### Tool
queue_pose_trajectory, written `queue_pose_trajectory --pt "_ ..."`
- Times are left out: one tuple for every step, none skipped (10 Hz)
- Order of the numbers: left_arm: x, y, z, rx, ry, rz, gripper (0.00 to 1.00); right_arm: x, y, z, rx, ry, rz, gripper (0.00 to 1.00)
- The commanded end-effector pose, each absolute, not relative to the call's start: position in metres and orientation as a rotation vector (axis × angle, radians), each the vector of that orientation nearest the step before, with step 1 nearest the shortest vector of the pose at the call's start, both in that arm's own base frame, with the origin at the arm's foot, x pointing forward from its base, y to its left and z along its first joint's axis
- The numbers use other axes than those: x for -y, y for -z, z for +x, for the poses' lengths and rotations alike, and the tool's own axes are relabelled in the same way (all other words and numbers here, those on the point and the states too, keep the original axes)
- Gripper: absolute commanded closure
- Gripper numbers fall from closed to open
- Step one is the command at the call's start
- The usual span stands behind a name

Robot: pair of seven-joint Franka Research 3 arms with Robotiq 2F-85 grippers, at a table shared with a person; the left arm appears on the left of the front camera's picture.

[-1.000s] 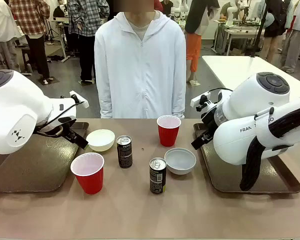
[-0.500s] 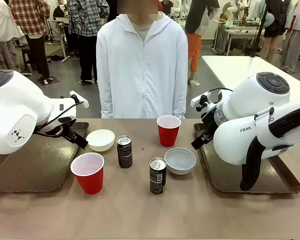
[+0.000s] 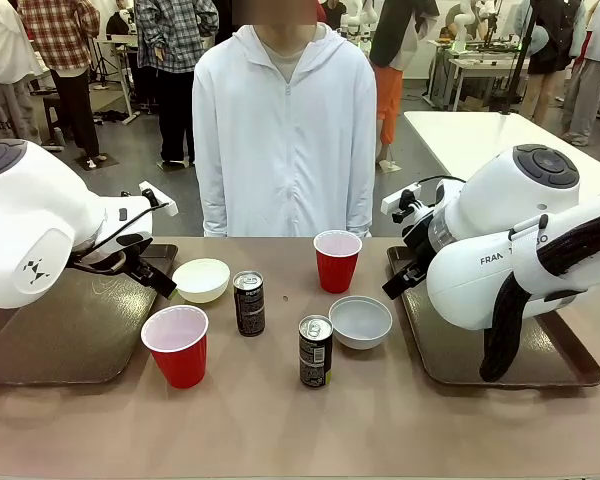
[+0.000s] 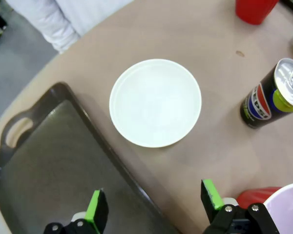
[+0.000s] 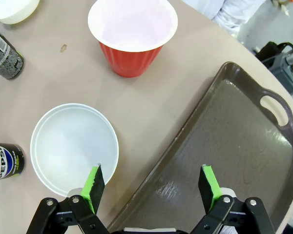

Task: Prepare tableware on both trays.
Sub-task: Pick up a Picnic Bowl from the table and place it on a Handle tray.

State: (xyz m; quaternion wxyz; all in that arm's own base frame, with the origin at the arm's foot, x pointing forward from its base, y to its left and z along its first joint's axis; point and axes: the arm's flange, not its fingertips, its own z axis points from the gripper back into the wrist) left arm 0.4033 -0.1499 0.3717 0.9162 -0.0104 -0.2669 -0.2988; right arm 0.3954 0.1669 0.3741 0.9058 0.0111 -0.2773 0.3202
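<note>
Two dark brown trays lie at the table's sides, the left tray (image 3: 60, 335) and the right tray (image 3: 450, 355). Between them on the table stand a near red cup (image 3: 178, 345), a far red cup (image 3: 337, 260), two whitish bowls (image 3: 201, 279) (image 3: 360, 321) and two dark cans (image 3: 248, 302) (image 3: 315, 350). My left gripper (image 4: 154, 201) hangs open over the left tray's (image 4: 49, 161) inner rim, short of a bowl (image 4: 155, 102). Above the gap between a bowl (image 5: 73, 146) and the right tray (image 5: 224, 146), my right gripper (image 5: 151, 181) stands open. Both grippers hold nothing.
A person in a white hooded top (image 3: 283, 130) stands at the far edge of the table, hands out of sight. Both trays carry nothing. A second white table (image 3: 480, 135) stands behind on the right. Bare tabletop runs along the near edge.
</note>
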Motion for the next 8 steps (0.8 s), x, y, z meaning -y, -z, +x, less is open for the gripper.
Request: queue_pose_trajectory --pt "0.150 -0.372 0.403 0.549 0.615 -0.021 0.00 -0.167 -0.374 0.395 0.573 -0.662 0.023 0.00" --pt "0.150 -0.372 0.403 0.549 0.615 -0.021 0.00 -0.167 -0.374 0.395 0.573 -0.662 0.023 0.00" --pt "0.150 -0.372 0.403 0.549 0.615 -0.021 0.00 -0.167 -0.374 0.395 0.573 -0.662 0.023 0.00" --pt "0.150 -0.372 0.403 0.549 0.615 -0.022 0.00 -0.167 -0.374 0.395 0.573 -0.661 0.023 0.00" --pt "0.152 -0.389 0.390 0.566 0.644 -0.024 0.00 -0.167 -0.392 0.375 0.539 -0.728 -0.012 0.00" --pt "0.148 -0.426 0.361 0.572 0.648 -0.080 0.00 -0.160 -0.410 0.354 0.471 -0.705 0.012 0.00" --pt "0.144 -0.452 0.332 0.537 0.689 -0.105 0.00 -0.150 -0.429 0.329 0.441 -0.687 0.008 0.00" --pt "0.139 -0.470 0.303 0.502 0.741 -0.096 0.00 -0.138 -0.444 0.299 0.398 -0.688 -0.008 0.00"
